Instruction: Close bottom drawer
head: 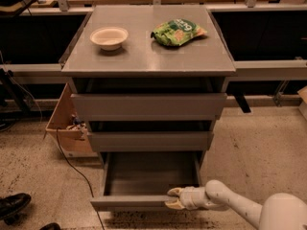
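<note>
The bottom drawer [144, 176] of the grey cabinet is pulled well out, showing its smooth grey floor and slim front panel [129, 203]. My gripper [172, 199] is at the right end of that front panel, reaching in from the lower right on the white arm [230, 204]. Its two tan fingers [175, 191] are spread apart, one above the panel's top edge and one at its outer face. The gripper holds nothing.
The middle drawer [149, 141] and top drawer [148, 106] stick out slightly. A white bowl [109, 37] and a green chip bag [177, 32] lie on the cabinet top. A cardboard box [67, 128], a cable [76, 171] and a black shoe [12, 205] are at left.
</note>
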`<state>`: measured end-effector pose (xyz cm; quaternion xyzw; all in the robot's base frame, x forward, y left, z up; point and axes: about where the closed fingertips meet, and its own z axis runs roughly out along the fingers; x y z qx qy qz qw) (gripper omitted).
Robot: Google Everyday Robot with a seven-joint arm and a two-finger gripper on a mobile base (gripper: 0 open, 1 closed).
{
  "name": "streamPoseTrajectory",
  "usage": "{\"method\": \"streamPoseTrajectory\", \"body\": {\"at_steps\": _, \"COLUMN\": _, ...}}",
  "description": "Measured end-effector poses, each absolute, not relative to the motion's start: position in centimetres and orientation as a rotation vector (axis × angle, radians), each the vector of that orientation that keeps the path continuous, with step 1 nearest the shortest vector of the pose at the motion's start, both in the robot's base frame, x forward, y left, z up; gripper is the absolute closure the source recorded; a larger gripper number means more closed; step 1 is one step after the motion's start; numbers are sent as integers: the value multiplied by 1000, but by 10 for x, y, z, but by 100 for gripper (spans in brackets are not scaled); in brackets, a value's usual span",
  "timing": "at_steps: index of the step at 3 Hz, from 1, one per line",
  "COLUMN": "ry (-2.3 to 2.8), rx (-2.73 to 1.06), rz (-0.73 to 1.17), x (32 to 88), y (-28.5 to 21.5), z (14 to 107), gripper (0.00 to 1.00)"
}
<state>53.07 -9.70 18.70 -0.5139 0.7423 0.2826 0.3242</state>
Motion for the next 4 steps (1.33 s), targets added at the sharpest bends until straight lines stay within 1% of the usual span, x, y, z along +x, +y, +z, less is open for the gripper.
{"method": "streamPoseTrajectory", "body": {"at_steps": 1, "ry": 1934, "rx": -1346, "rz": 745, "x": 535, "y": -94, "z": 186, "gripper": 52}}
{"method": "streamPoseTrajectory", "body": {"at_steps": 2, "ry": 1934, "rx": -1346, "rz": 745, "x": 535, "y": -94, "z": 187, "gripper": 30}}
{"method": "streamPoseTrajectory", "body": {"at_steps": 3, "ry": 1900, "rx": -1344, "rz": 748, "x": 545, "y": -89, "z": 184, "gripper": 1}}
{"method": "streamPoseTrajectory", "body": {"at_steps": 4, "ry": 1877, "rx": -1344, "rz": 748, "x": 552, "y": -86, "z": 184, "gripper": 0}}
